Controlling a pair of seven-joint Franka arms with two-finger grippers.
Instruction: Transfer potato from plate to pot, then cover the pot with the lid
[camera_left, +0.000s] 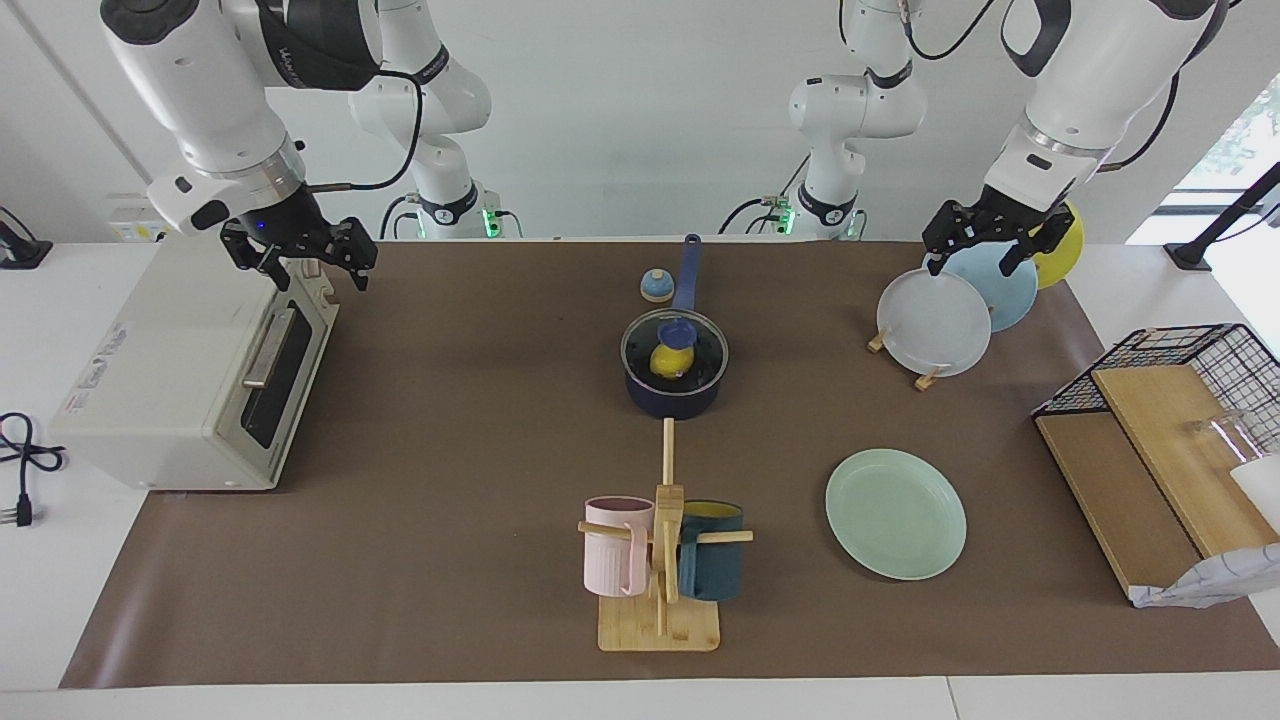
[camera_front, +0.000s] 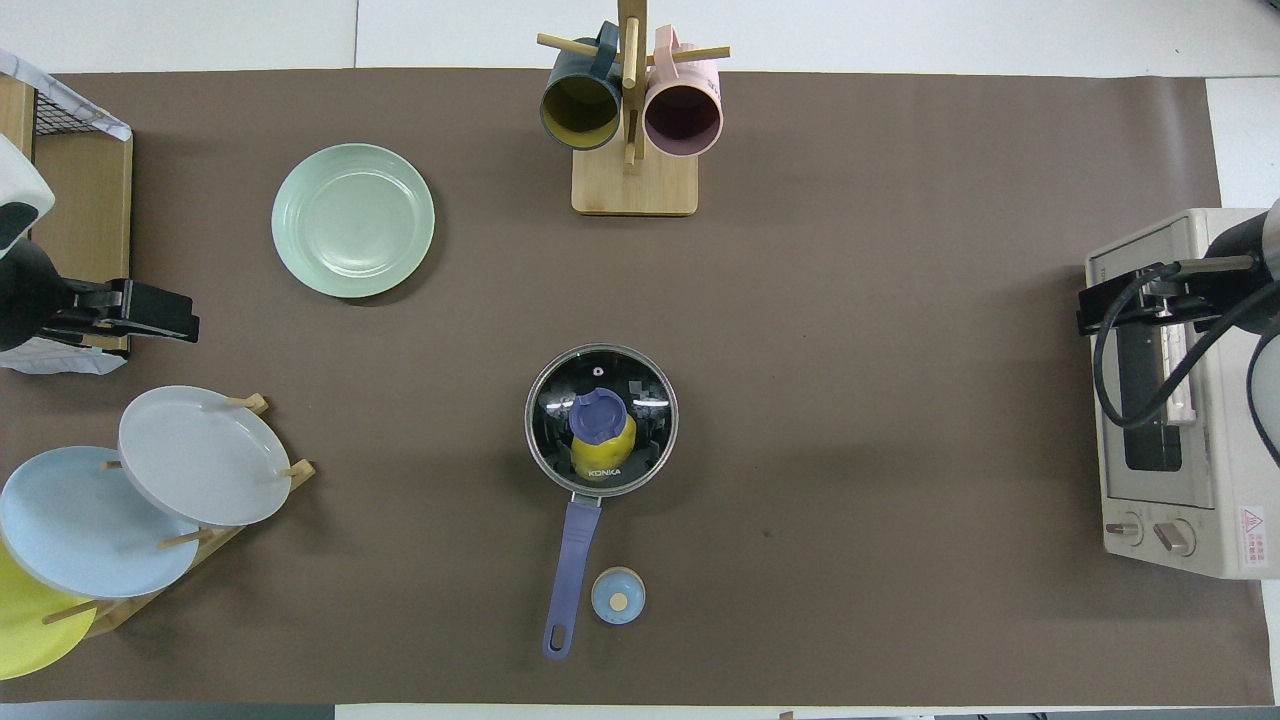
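Currently: potato (camera_left: 671, 359) inside pot (camera_left: 674, 392), lid (camera_front: 602, 421) seated on top; plate (camera_left: 895, 513) bare, at 4 o'clock from pot in facing view. Left tool (camera_left: 988, 245) released over plate rack (camera_left: 926, 377); right tool (camera_left: 305, 255) released over toaster oven (camera_left: 190, 370).

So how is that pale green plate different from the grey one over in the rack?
The mint-green plate lies flat on the brown mat, empty; the grey plate stands nearly upright on its edge, held between the pegs of the wooden rack. The green one sits alone, farther from the robots than the pot; the grey one leans in front of a light blue plate, under the left gripper. Both are round, plain and rimmed.
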